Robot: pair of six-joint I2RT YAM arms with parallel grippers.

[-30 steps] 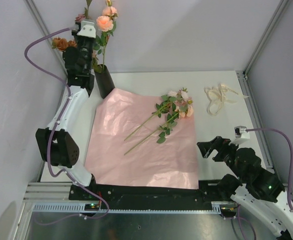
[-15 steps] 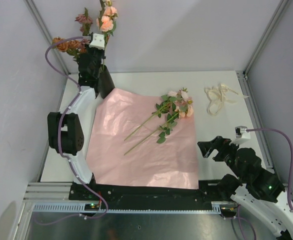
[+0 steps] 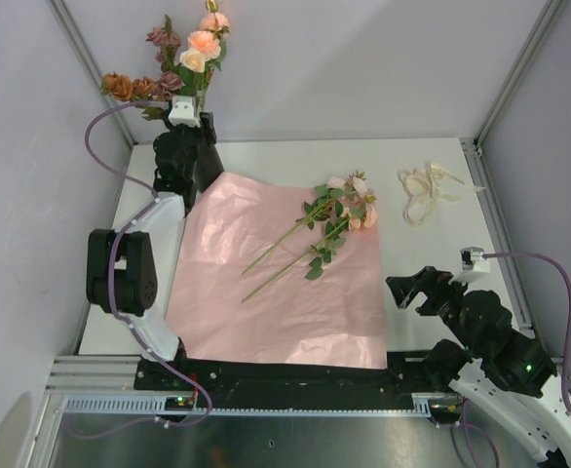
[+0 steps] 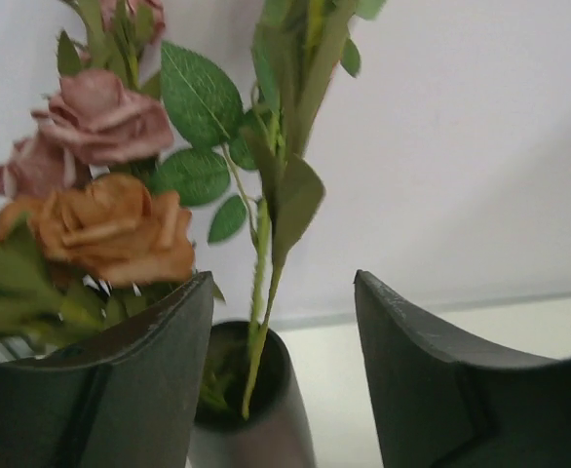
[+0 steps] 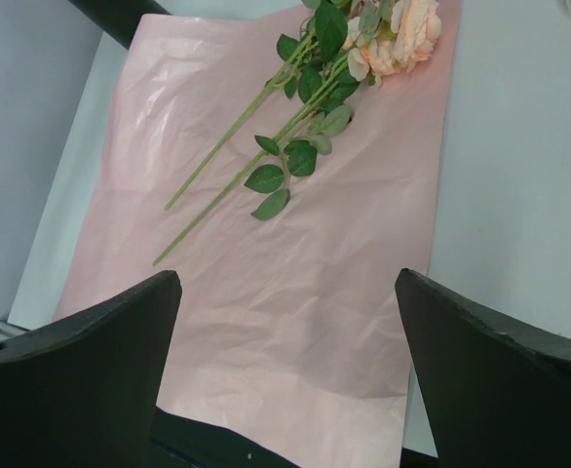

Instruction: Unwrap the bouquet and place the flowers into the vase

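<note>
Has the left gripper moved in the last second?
Yes. The left gripper has come down from the standing flowers toward the pink paper.

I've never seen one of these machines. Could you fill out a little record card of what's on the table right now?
vase: black, upright, far-left on the table
roses: several standing in the vase
loose flowers: two long stems lying on the pink paper
ribbon: cream, loose, far right
left end effector: open at the vase mouth, a stem between its fingers, ungripped
right end effector: open, empty, above the table just right of the paper
</note>
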